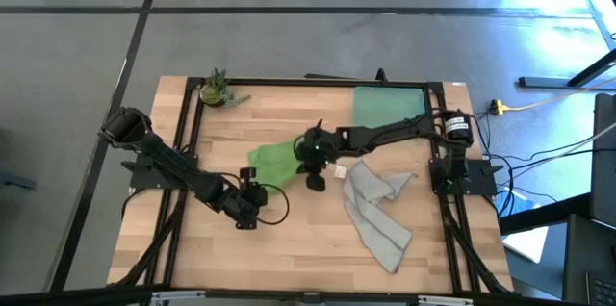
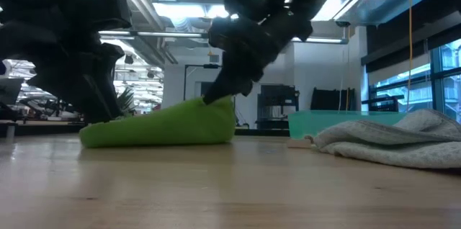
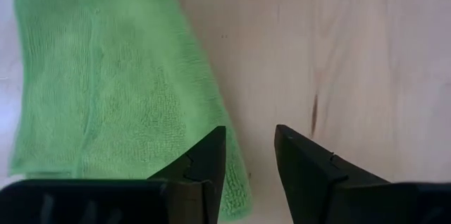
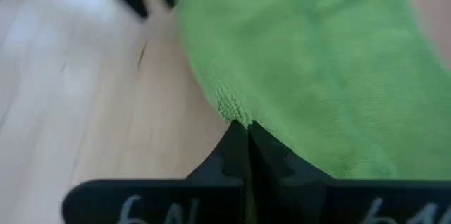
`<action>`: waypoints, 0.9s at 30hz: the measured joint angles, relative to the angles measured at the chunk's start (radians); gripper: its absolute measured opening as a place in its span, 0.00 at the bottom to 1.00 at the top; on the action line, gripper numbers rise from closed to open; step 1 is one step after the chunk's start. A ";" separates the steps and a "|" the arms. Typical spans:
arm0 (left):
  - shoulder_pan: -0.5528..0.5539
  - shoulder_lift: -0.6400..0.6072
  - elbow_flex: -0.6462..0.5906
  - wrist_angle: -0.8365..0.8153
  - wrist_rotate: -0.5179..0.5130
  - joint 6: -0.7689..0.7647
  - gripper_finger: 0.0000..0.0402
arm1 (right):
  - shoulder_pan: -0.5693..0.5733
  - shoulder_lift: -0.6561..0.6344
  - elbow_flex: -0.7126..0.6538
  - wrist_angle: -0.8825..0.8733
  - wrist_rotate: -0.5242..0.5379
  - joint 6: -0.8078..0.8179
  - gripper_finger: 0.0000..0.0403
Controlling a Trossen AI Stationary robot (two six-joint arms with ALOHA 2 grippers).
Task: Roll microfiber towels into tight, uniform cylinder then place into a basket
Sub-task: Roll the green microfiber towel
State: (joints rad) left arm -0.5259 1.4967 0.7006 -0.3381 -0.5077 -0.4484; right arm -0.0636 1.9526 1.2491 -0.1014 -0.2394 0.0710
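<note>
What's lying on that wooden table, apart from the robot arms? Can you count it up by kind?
Towels: 2, one green towel and one grey towel
Baskets: 1, the teal basket
Potted plants: 1, the small plant
Blocks: 1, the small whitish block
Total: 5

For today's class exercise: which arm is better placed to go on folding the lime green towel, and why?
The right arm: its claw is shut on an edge of the soft lime green microfiber towel, lifting it. The left claw is open beside the towel, gripping nothing.
</note>
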 joint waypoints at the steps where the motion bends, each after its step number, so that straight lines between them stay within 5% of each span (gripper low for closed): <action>1: 0.000 0.000 0.000 -0.003 -0.002 0.004 0.29 | -0.010 0.000 0.008 0.000 0.000 0.022 0.00; 11: 0.000 0.000 0.000 0.002 -0.025 0.013 0.29 | -0.077 0.003 0.006 -0.005 0.001 0.085 0.00; 17: 0.023 0.001 0.001 0.128 0.028 0.148 0.29 | -0.079 0.003 0.007 0.004 0.000 0.084 0.00; 27: 0.098 0.107 0.001 0.178 0.063 0.172 0.29 | -0.079 0.003 0.006 0.034 0.001 0.082 0.01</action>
State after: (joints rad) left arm -0.4275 1.6036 0.7013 -0.1597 -0.4451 -0.2768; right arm -0.1421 1.9556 1.2552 -0.0675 -0.2382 0.1532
